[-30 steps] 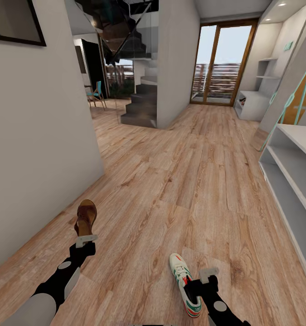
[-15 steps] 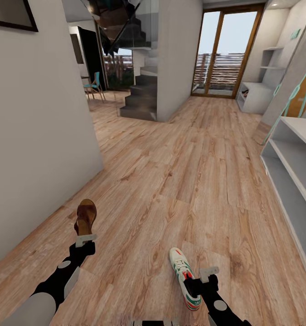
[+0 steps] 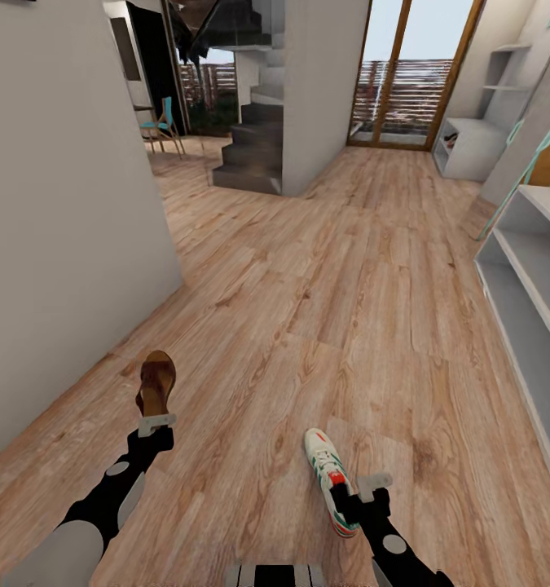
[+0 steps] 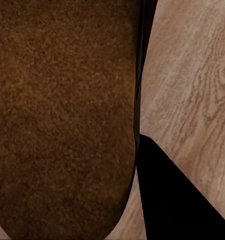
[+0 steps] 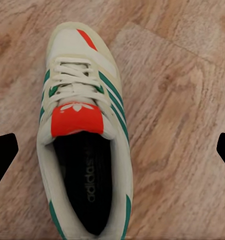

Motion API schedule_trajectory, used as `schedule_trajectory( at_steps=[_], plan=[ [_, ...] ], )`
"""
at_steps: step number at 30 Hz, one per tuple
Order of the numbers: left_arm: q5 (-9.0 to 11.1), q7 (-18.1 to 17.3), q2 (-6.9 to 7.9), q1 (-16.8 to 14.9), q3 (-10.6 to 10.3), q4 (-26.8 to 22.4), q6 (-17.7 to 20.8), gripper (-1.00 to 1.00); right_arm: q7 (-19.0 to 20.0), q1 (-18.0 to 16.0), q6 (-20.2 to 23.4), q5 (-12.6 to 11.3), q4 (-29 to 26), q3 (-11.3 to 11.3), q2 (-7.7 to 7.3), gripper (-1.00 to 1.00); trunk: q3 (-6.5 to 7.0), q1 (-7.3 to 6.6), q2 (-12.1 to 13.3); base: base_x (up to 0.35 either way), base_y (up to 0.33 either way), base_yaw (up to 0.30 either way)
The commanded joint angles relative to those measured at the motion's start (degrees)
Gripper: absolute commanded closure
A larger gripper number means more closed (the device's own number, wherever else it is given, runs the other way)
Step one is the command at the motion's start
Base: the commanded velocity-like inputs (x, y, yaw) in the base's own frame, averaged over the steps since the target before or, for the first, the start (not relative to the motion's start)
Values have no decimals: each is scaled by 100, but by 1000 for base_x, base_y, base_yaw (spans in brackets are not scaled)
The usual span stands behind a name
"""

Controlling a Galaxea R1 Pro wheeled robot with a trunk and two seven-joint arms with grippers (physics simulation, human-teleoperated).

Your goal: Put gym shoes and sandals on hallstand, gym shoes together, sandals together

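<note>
Left gripper (image 3: 156, 424) at heel of brown sandal (image 3: 156, 381), apparently closed on it; grip itself not resolved, insole (image 4: 62, 115) hard against the wrist camera. Right gripper (image 3: 372, 487) beside gym shoe (image 3: 328, 480), fingers (image 5: 3, 155) spread wide to either side of shoe (image 5: 85, 145), nothing held. Both above corridor floor (image 3: 340, 310). Pale-grey hallstand (image 3: 529, 269) well apart, at right.
</note>
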Motion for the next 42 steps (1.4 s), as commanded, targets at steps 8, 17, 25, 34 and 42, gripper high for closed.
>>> schedule_trajectory(
  at_steps=[8,17,25,34,42],
  plan=[
    [-33,-80,-80,-5,39,-931,772,100,-46,-4,-17,-27,-82,43,-4,-100,-255,19,-13,0,0,0],
    [-26,-75,-82,13,-215,-1197,980,100,-46,-4,-17,-28,-125,43,-4,-100,-537,42,-25,0,0,0],
    [-25,-75,-82,18,-247,-1205,991,100,-46,-4,-17,-27,-130,43,-4,-100,-787,63,-35,0,0,0],
    [-17,-75,-81,26,-243,-1197,997,100,-46,-4,-17,-27,-124,43,-13,-100,-1068,86,-47,0,0,0],
    [-16,-75,-76,39,-242,-1193,992,100,-46,-4,-17,-27,-122,40,-16,-100,-1319,107,-58,0,0,0]
  ],
)
